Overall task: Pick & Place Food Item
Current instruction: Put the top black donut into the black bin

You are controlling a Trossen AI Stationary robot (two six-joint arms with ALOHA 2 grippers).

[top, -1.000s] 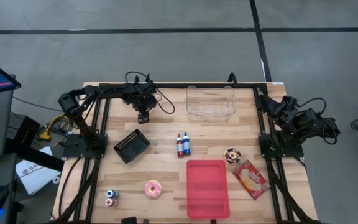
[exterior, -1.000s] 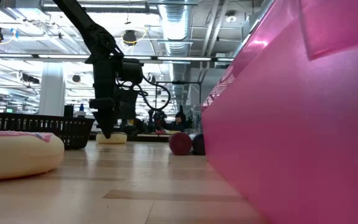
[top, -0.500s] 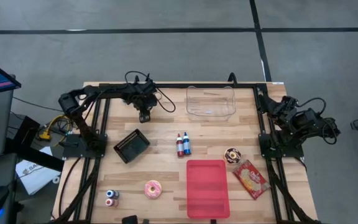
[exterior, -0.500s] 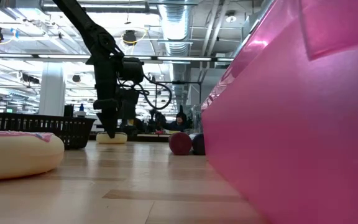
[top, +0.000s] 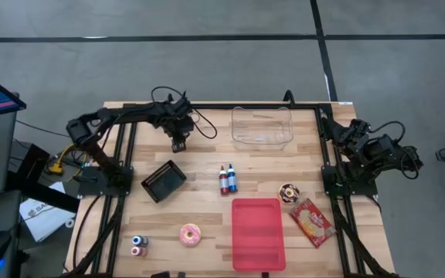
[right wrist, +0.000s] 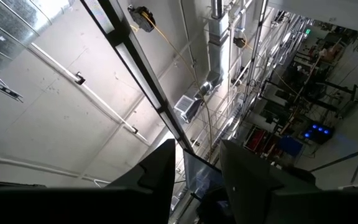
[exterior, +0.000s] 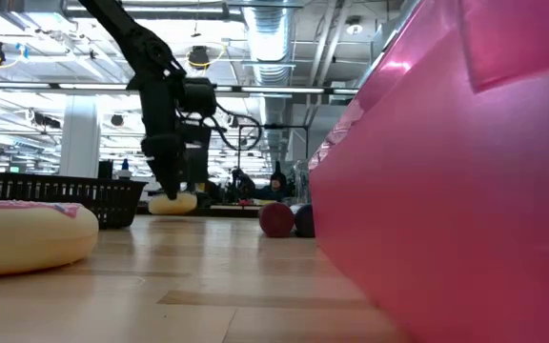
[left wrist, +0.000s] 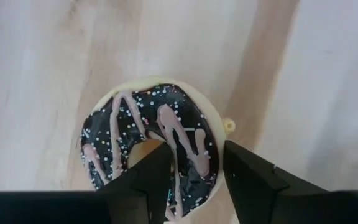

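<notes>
A doughnut (left wrist: 148, 143) with black icing, pink stripes and sprinkles hangs just above the wood at the table's far left, and shows as a pale ring (exterior: 172, 203) in the low view. My left gripper (top: 178, 144) points down over it and is shut on it. My right gripper (top: 344, 133) waits at the table's right edge, tipped upward. In its wrist view the right gripper (right wrist: 197, 162) is open with nothing held between its fingers. My left gripper (left wrist: 194, 155) holds one side of the doughnut's ring (left wrist: 194, 146). One finger (left wrist: 151, 168) stands in the hole and the other (left wrist: 244, 171) outside the rim. The fingers come from above, pointing down. The doughnut hangs roughly level, lifted a little clear of the table.
A clear tub (top: 262, 127) stands at the far middle and a black basket (top: 164, 180) near the left arm. Two bottles (top: 228, 179), a red tray (top: 257, 232), a pink doughnut (top: 190, 235), a small chocolate doughnut (top: 288, 192), a snack bag (top: 311, 222) and two cans (top: 137, 245) lie nearer.
My left gripper has taken hold of the doughnut and risen a little. The doughnut, which lay flat on the table, now hangs just clear of it.
</notes>
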